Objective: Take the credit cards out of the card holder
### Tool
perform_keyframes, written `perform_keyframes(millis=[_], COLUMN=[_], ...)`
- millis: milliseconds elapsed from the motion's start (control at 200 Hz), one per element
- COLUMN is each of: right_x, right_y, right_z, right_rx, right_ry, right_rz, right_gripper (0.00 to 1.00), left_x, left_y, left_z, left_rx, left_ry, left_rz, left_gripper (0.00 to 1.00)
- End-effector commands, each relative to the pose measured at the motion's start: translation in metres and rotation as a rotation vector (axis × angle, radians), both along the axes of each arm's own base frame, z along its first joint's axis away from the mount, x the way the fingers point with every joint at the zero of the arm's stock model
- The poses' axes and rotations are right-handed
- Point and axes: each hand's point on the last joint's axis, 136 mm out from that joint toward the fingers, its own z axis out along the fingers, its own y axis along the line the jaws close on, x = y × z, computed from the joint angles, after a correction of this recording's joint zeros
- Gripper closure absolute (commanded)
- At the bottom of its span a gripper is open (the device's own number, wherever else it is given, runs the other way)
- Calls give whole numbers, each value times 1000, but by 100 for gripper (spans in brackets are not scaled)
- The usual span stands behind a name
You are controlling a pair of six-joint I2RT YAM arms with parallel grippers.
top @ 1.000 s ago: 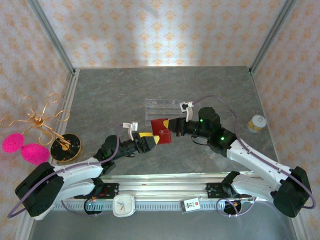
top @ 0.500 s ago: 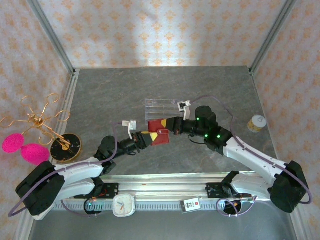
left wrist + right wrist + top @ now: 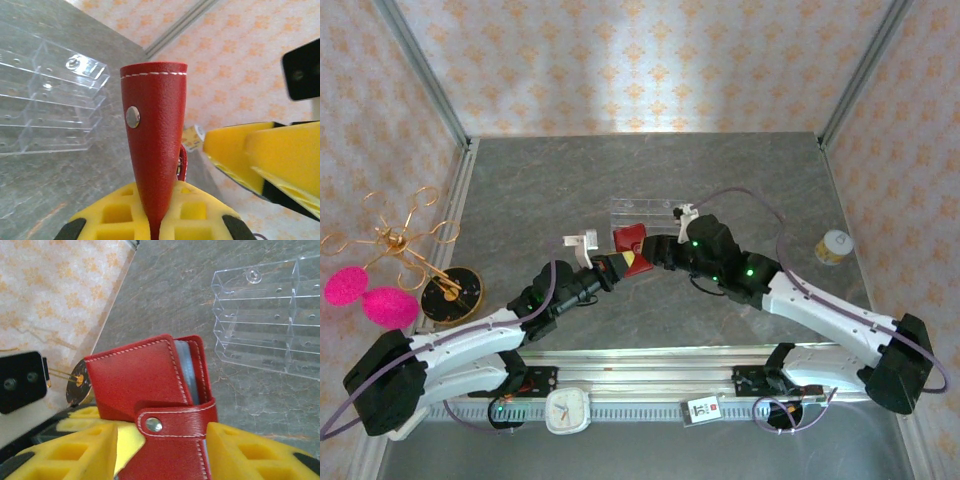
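The red card holder is snapped shut and held up off the table, just in front of the clear rack. My left gripper is shut on its lower edge, and its yellow pads pinch the holder, which stands upright. My right gripper is open, with one yellow finger on each side of the holder, facing the snap tab. The credit cards are hidden inside; a grey-blue edge shows between the covers. The right gripper's fingers sit beside the holder, apart from it.
A clear acrylic stepped rack lies just behind the holder. A small jar stands at the right. A gold wire stand with pink balls on a black base is at the left. A white clock sits by the near rail.
The card holder has moved away from the arms toward the rack and turned more upright. The left gripper came forward with it, and the right gripper opened.
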Motion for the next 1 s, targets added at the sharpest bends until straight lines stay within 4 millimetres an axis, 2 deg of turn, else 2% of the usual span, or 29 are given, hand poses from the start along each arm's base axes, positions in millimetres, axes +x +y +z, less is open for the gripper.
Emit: perform_keyframes(millis=[0, 65, 85, 140, 290, 436, 491, 616, 731, 851, 996], right_x=[11, 13, 16, 19, 19, 20, 20, 18, 18, 19, 18], right_y=[-2, 0, 3, 7, 22, 22, 20, 13, 4, -11, -29], right_z=[10, 12, 3, -5, -15, -32, -41, -61, -66, -66, -79], right_rx=[-27, -21, -39, -59, -80, -146, -177, -240, -261, -269, -282], right_ry=[-39, -31, -14, 8, 33, 62, 75, 105, 94, 71, 86], right_rz=[-102, -125, -130, -142, -114, -122, -127, -134, -160, -190, -202], right_gripper=[49, 48, 48, 48, 48, 52, 58, 84, 100, 100, 100], left_x=[10, 10, 9, 9, 7, 5, 4, 4, 4, 4, 3], left_y=[4, 2, 1, 0, -3, -2, 0, 0, -1, 1, 1], left_z=[14, 18, 19, 22, 30, 38, 44, 53, 52, 46, 37], left_rx=[25, 19, 15, 10, -9, -43, -62, -79, -72, -55, -31], left_ry=[-44, -53, -57, -64, -84, -96, -113, -130, -120, -107, -80], left_rz=[72, 71, 69, 68, 57, 61, 65, 65, 61, 68, 48], left_gripper=[100, 100, 100, 100, 100, 100, 100, 100, 100, 100, 100])
